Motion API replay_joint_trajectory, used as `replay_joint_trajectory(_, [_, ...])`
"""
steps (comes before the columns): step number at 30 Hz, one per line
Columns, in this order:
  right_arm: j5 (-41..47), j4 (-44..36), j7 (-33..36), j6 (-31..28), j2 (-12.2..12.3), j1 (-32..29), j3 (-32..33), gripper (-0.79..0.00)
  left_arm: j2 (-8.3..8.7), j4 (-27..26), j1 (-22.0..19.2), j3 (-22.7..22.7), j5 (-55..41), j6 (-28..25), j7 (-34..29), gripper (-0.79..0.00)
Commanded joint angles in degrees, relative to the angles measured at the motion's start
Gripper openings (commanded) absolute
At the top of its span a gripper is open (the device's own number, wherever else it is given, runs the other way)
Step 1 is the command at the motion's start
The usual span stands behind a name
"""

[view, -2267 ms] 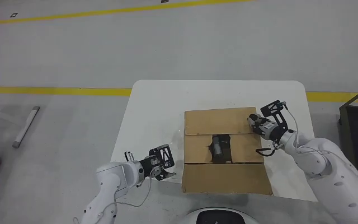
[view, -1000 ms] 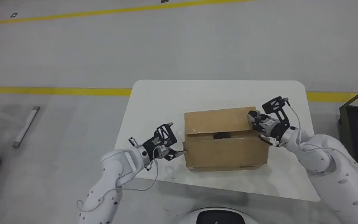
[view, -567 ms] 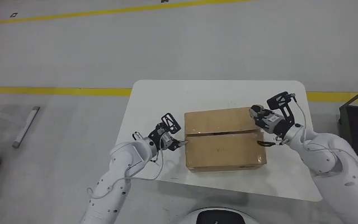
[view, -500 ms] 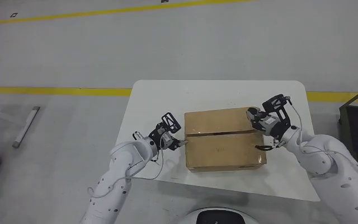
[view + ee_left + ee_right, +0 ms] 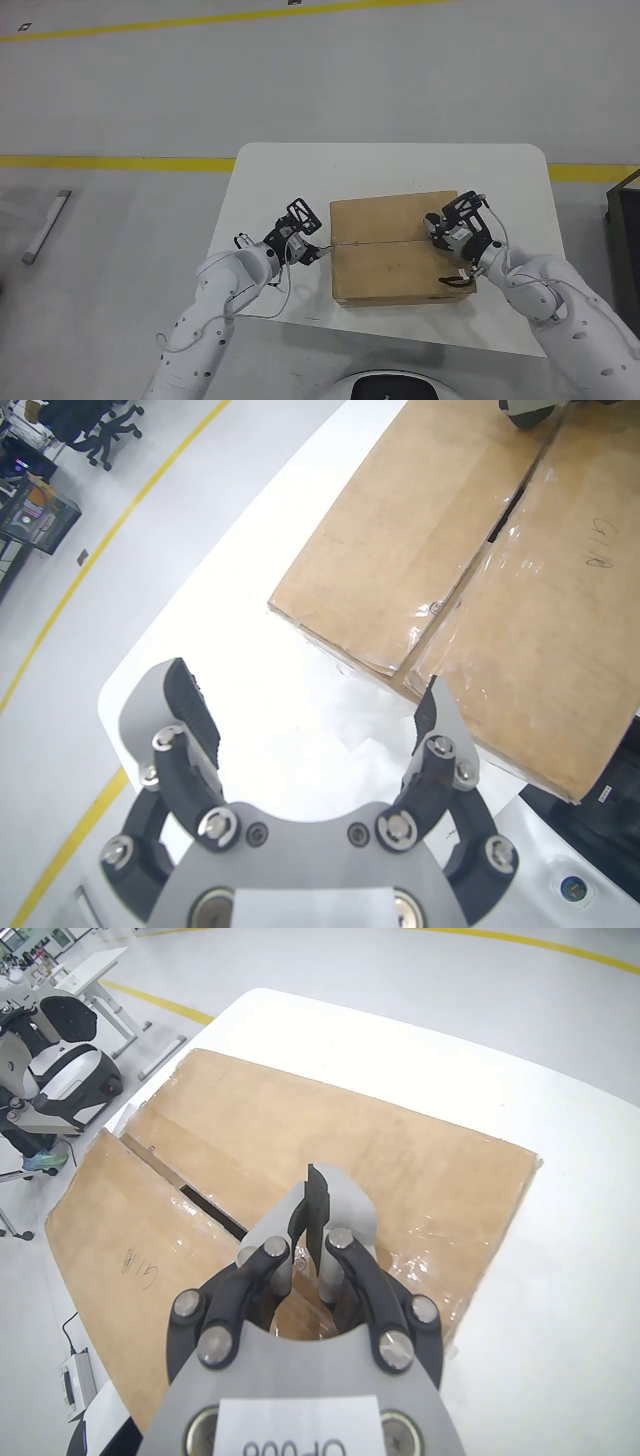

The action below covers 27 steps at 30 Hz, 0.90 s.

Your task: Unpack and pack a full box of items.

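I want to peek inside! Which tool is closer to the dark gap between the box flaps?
Right. The right tool hangs over the box top, close to the gap. The left tool is beside the box's other end, over the table.

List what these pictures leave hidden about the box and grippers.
Box contents: closed flaps cover them in every view; the seam gap is dark.
Right gripper contact with the flap: its own fingers hide it in the right wrist view.
Left gripper fingertip at the box corner: touching or apart is unclear in the left wrist view.
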Motion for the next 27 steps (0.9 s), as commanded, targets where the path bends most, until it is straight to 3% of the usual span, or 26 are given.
replay_joint_trajectory(1, [-0.26, -0.20, -0.16, 0.37, 0.00, -0.12, 0.09, -0.785, 0.00, 0.00, 0.00, 0.00, 0.00, 0.00, 0.00, 0.000])
replay_joint_trajectory(9, [-0.65, -0.48, -0.13, 1.48, -0.09, -0.31, -0.04, -0.785, 0.01, 0.23, 1.26, -0.13, 0.73, 1.77, 1.06, 0.000])
replay_joint_trajectory(18, [-0.72, -0.49, 0.25, 2.04, -0.17, -0.56, -0.15, -0.785, 0.29, -2.61, 7.64, -3.80, 2.10, 10.29, 10.31, 0.000])
replay_joint_trajectory(23, [-0.95, -0.53, 0.57, 2.08, -0.20, -0.48, -0.25, -0.785, 0.54, -4.06, 12.16, -5.42, 8.81, 17.73, 11.79, 0.000])
replay_joint_trajectory(27, [-1.00, -0.51, 0.93, 2.12, -0.23, -0.25, -0.37, -0.785, 0.28, -3.78, 15.09, -4.94, 7.63, 20.02, 12.90, 0.000])
